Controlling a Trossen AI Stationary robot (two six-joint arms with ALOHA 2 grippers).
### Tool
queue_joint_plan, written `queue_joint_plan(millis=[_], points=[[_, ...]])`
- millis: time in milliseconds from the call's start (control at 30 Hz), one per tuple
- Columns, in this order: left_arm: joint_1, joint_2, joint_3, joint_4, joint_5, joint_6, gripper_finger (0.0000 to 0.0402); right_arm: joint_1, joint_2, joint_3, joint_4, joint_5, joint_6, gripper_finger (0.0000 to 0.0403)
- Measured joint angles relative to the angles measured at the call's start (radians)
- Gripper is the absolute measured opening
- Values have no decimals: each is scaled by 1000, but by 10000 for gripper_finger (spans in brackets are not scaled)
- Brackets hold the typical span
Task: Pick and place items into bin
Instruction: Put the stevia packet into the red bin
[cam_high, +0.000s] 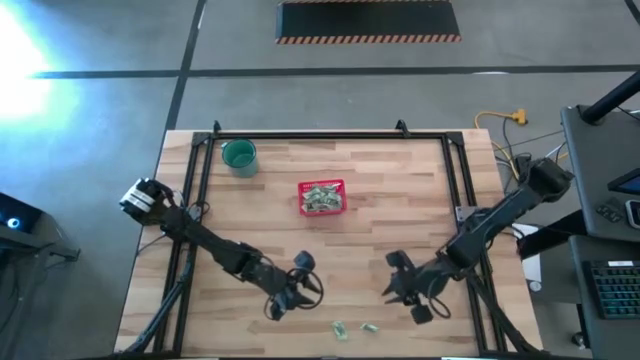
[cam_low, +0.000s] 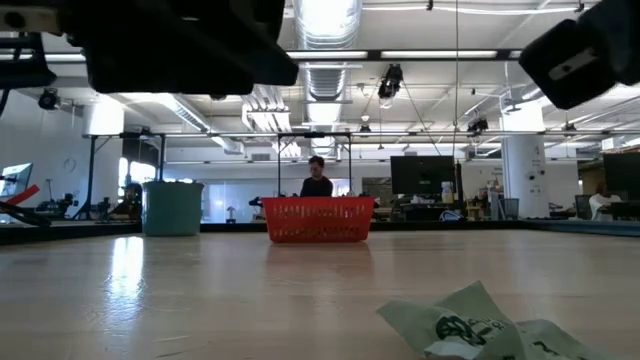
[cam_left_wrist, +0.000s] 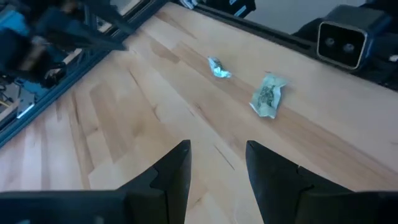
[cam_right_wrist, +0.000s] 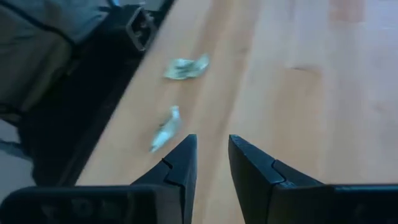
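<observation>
mostly packets (cam_high: 321, 199) fill red basket (cam_high: 321, 184); both pincers (cam_high: 287, 298) (cam_high: 402, 287) released, empty

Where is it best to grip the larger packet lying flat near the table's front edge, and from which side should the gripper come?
Come from straight above and pinch across the narrow middle of the packet. It lies flat and crinkled on the table, so no side offers an edge. The open left gripper seems nearer.

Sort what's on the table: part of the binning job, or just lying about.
Job: two loose packets near the front edge; red basket already holding packets; left gripper and right gripper, both empty.
Lying about: teal cup.
</observation>
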Motion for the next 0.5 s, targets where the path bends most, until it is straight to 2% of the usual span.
queue_joint_plan(millis=[267, 500], points=[[0, -16, -7, -5, 0, -27, 137, 63, 167, -36, 247, -1, -5, 81], [0, -18, -7, -19, -3, -27, 137, 71, 315, -32, 436, -22, -23, 75]])
